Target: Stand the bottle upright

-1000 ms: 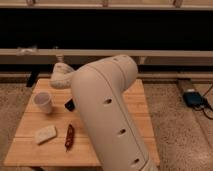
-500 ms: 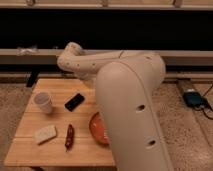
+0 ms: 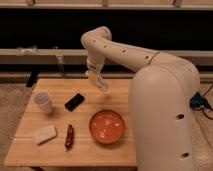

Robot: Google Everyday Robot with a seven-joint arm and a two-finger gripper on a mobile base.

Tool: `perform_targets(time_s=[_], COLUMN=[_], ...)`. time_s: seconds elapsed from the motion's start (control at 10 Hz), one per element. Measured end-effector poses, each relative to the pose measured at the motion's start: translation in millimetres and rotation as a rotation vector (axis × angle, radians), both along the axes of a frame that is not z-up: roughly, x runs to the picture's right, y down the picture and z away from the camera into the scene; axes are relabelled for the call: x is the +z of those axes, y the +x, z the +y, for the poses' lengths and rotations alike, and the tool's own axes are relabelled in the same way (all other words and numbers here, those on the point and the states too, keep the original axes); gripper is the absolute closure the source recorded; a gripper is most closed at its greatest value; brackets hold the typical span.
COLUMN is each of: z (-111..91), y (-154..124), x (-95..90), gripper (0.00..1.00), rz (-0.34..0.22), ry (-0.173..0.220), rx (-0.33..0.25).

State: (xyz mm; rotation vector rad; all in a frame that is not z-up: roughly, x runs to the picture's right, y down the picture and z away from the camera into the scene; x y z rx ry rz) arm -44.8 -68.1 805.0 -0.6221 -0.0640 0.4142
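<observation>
Camera view: we see the gripper (image 3: 96, 75) over the table's (image 3: 118, 96) far edge, clenched on the bottle (image 3: 102, 84), which hangs tilted just beneath it, with the bowl (image 3: 107, 126) nearer us, below.

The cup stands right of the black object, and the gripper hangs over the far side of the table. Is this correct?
Not quite. The camera view shows the cup left of the black object. The rest holds: the shut gripper hangs over the far side of the table.
</observation>
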Motion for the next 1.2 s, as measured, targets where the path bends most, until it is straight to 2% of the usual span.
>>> perform_targets(time_s=[0.2, 0.4, 0.7, 1.2], z=[9, 17, 23, 26], y=[3, 1, 7, 7], x=[7.2, 18.1, 27.2, 34.0], gripper=[1.0, 1.0, 1.0, 1.0], rz=[-0.107, -0.146, -0.183, -0.22], ry=[-0.106, -0.138, -0.134, -0.102], rx=[0.131, 0.19, 0.28, 0.377])
